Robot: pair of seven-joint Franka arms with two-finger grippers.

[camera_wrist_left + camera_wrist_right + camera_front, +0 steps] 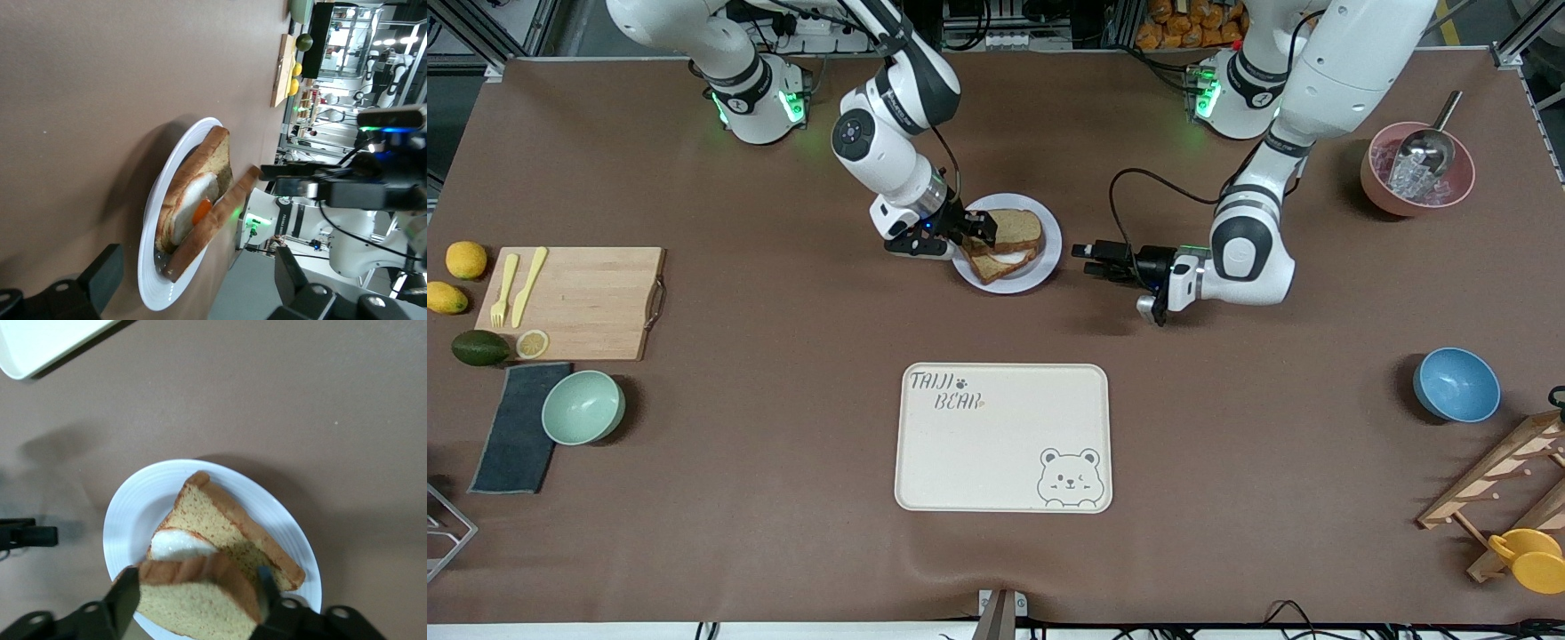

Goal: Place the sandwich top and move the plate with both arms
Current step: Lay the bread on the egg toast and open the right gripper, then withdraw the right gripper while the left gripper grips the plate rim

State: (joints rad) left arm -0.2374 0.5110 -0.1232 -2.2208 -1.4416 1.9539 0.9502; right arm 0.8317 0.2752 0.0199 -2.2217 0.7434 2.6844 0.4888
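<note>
The pale plate lies mid-table between the arms. On it is a bread slice with a fried egg. My right gripper is opening to let go of the sandwich top, which rests tilted over the egg slice. In the right wrist view, my right gripper has a finger on each side of the sandwich top, above the egg slice and the plate. My left gripper is open and empty, low beside the plate toward the left arm's end. The left wrist view shows my left gripper facing the plate and leaning top slice.
A cream bear tray lies nearer the front camera than the plate. A pink bowl with ice and a scoop and a blue bowl stand toward the left arm's end. A cutting board and a green bowl stand toward the right arm's end.
</note>
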